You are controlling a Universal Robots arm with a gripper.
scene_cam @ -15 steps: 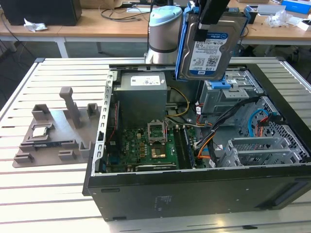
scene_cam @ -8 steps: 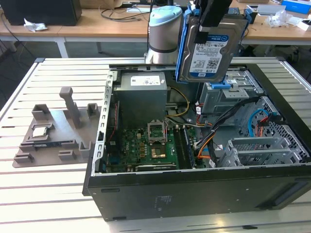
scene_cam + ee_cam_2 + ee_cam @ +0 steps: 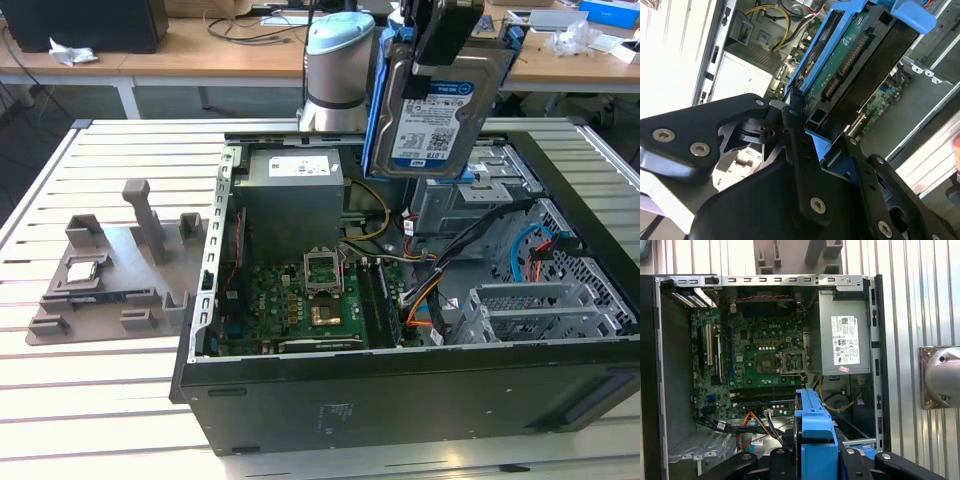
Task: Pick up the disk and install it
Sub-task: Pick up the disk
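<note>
The claw (image 3: 820,131) clamps the disk (image 3: 435,110) edgewise above the open case (image 3: 300,400); likely rigid, heavy, shock-fragile.

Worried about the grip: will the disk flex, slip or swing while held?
Likely stiff: the disk is a metal slab in blue rails. Probably heavy for its size, and the gripper clamps just its top edge, so it may swing. Its bare circuit board looks fragile.
</note>
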